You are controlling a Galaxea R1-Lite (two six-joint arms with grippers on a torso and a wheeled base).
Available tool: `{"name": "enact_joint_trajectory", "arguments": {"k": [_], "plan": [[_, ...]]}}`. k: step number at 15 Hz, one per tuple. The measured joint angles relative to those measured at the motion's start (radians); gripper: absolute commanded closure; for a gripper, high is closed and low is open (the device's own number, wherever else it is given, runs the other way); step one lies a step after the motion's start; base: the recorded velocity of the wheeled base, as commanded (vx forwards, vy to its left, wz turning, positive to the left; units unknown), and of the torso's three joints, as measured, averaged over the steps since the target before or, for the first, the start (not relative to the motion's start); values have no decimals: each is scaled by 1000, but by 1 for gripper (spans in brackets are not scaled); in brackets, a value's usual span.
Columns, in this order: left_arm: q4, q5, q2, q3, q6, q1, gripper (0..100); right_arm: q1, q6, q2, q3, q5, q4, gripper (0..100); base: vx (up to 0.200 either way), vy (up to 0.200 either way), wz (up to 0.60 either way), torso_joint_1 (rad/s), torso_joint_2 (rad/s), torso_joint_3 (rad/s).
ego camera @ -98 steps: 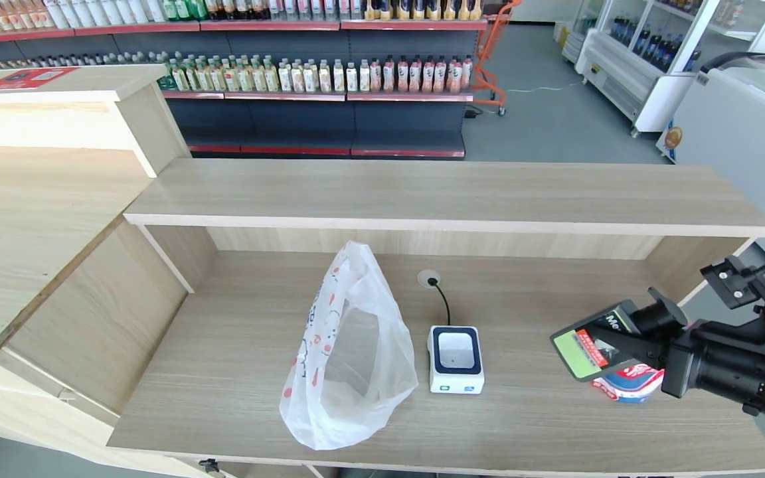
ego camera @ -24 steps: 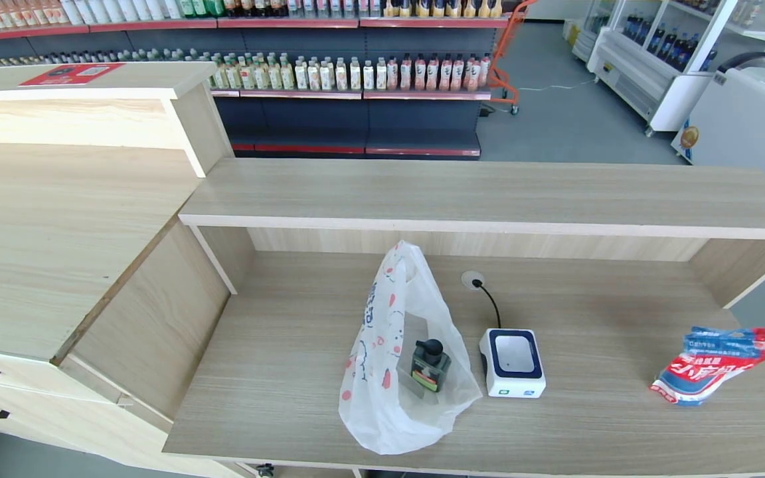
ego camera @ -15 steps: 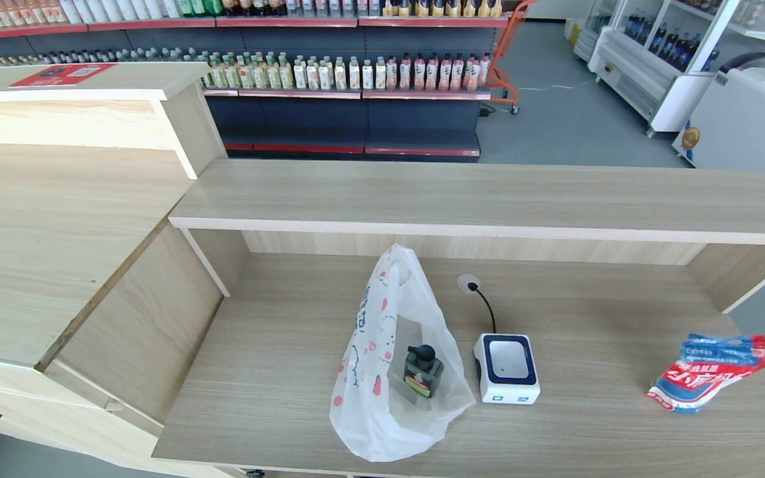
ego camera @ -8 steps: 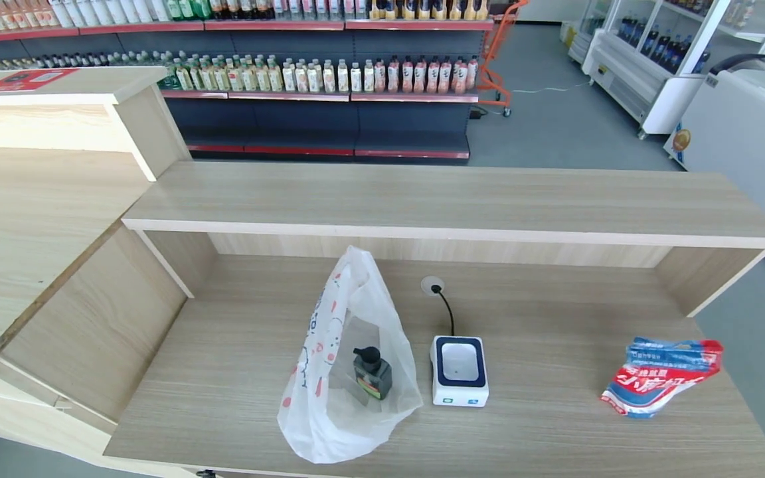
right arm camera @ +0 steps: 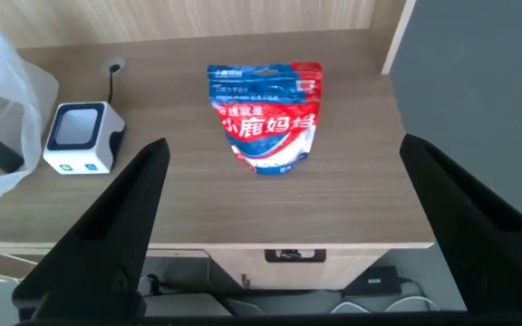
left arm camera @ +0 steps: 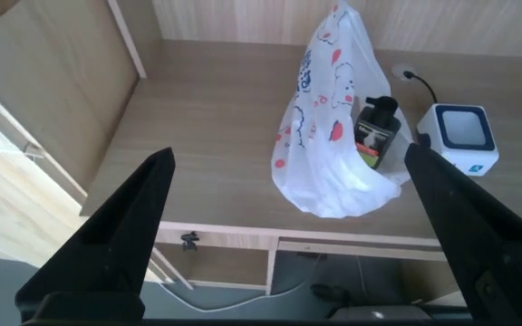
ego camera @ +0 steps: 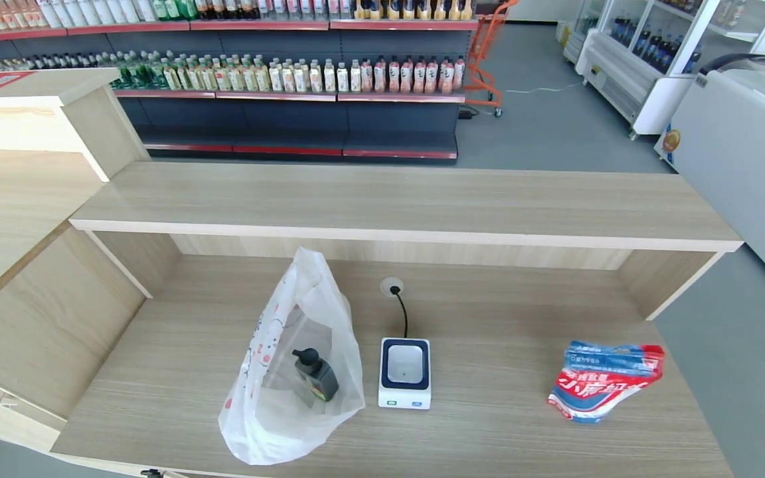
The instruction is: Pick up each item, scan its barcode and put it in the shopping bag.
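Observation:
A white plastic shopping bag (ego camera: 269, 425) with red print stands on the wooden counter (ego camera: 489, 438). A dark pump bottle (ego camera: 316, 377) rests inside it. Right of the bag sits the white barcode scanner (ego camera: 405, 372). A red, white and blue pouch (ego camera: 605, 388) stands near the counter's right end. My left gripper (left arm camera: 288, 156) hangs open above the counter's front edge, facing the shopping bag (left arm camera: 329, 136) and pump bottle (left arm camera: 376, 136). My right gripper (right arm camera: 284, 147) is open too, facing the pouch (right arm camera: 268, 113), with the barcode scanner (right arm camera: 82, 136) off to one side.
A raised ledge (ego camera: 396, 206) runs along the back of the counter, with side walls at both ends. The scanner's black cable (ego camera: 401, 309) leads to a hole in the counter. Shelves of drinks and a freezer stand beyond.
Earlier my right gripper held the dark bottle beside the scanner; the bottle now sits in the bag and that arm has left the head view. The head camera has swung right.

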Motion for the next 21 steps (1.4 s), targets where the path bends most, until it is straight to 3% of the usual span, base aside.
{"name": "enact_joint_trajectory", "arguments": {"k": [3,6,13,17,19,21], "plan": [[0,0,0,0,-6,0,0,0,0,0,0,0,0,0,0,-200,0,2,12,4],[0,-1,0,0,-6,0,0,0,-1,1,0,0,0,0,0,0,0,0,0,0],[0,0,0,0,-6,0,0,0,4,1,0,0,0,0,-200,0,0,6,4,4],[0,0,0,0,-4,0,0,0,-4,2,0,0,-2,0,0,0,0,0,0,0],[-1,0,0,0,-4,0,0,2,11,25,-43,7,34,0,0,0,0,0,0,0],[-1,0,0,0,-4,0,0,3,87,135,-166,10,55,0,0,0,0,0,0,0]]}}
